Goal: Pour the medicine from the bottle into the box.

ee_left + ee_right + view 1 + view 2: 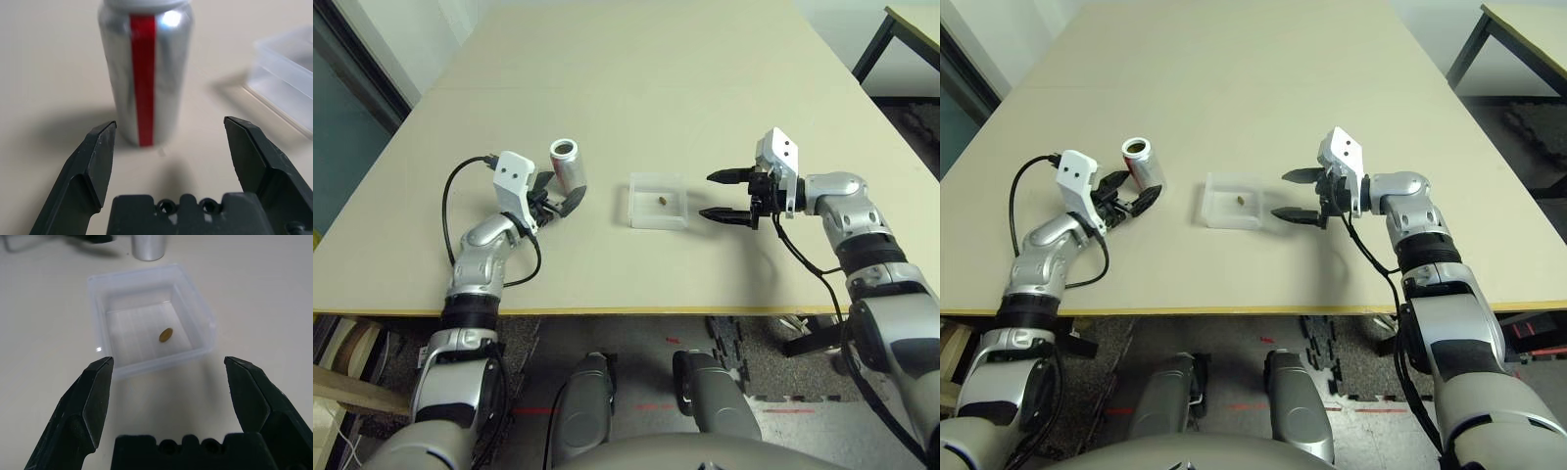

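In the left eye view, the silver bottle (569, 168) with its open top stands upright on the table (607, 108), just beside the left gripper (560, 195). The clear plastic box (658, 222) sits between that bottle and the right gripper (704, 195), and a small brown pill (663, 201) lies inside it.

In the right eye view, both grippers have their fingers spread apart, and neither clamps anything.

In the left wrist view, the bottle's red stripe (143, 83) faces the left gripper's parted black fingers (100, 156).

In the right wrist view, the oval pill rests on the box's floor, beyond the right gripper's parted fingers (97, 401).
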